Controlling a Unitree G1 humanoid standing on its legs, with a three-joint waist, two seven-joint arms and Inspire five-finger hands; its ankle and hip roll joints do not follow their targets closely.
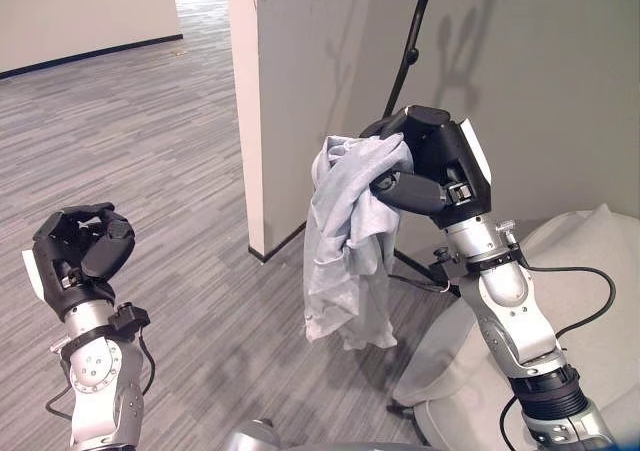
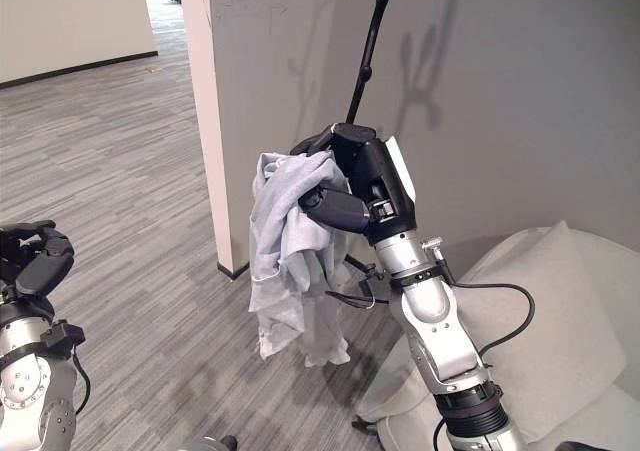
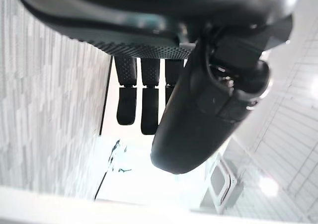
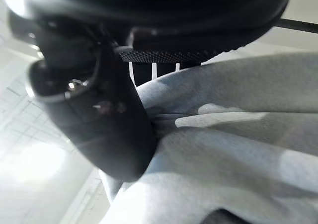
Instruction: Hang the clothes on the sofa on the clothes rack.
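No text, label, number or sign can be read in any of the views.
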